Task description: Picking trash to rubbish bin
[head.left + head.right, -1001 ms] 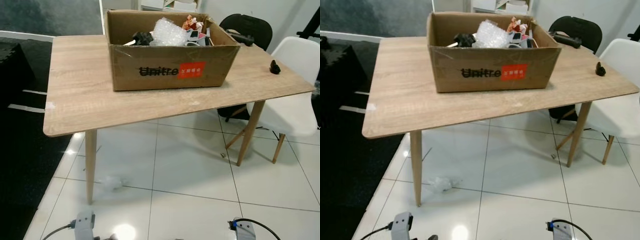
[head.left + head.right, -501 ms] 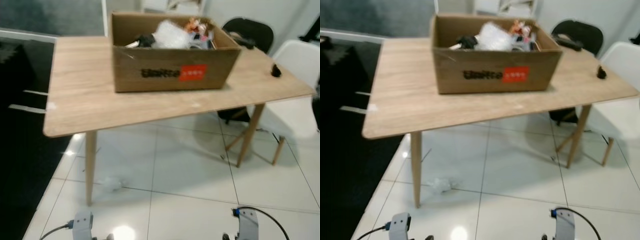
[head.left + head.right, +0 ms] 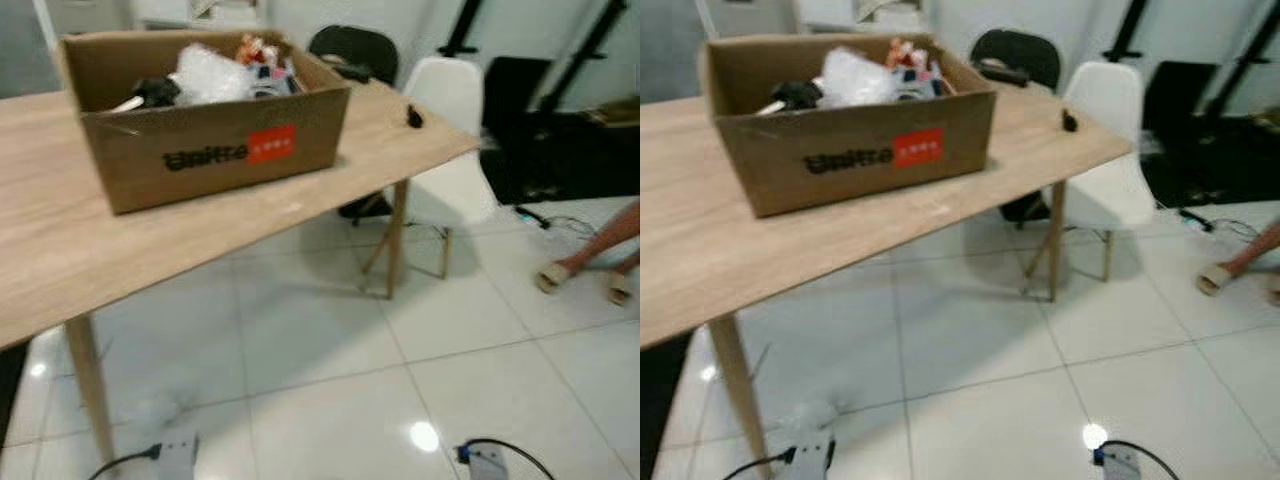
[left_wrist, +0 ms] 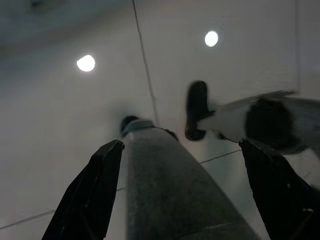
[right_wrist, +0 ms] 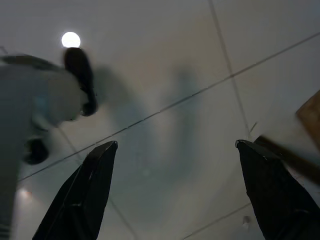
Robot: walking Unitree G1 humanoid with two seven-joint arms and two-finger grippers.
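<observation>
A brown corrugated cardboard box (image 3: 205, 120) with a red label sat on the pale wood-grain table (image 3: 60, 250), heaped with crinkled clear plastic (image 3: 205, 75) and other trash. A smooth white moulded chair (image 3: 450, 150) stood beside the table on glossy white tiles (image 3: 330, 380). The left gripper (image 4: 180, 192) and right gripper (image 5: 175, 192) hung low over the floor, black tapered fingers (image 4: 87, 195) spread apart.

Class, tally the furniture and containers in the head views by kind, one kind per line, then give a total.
Table: 1
Cardboard box: 1
White chair: 1
Black chair: 1
Total: 4
</observation>
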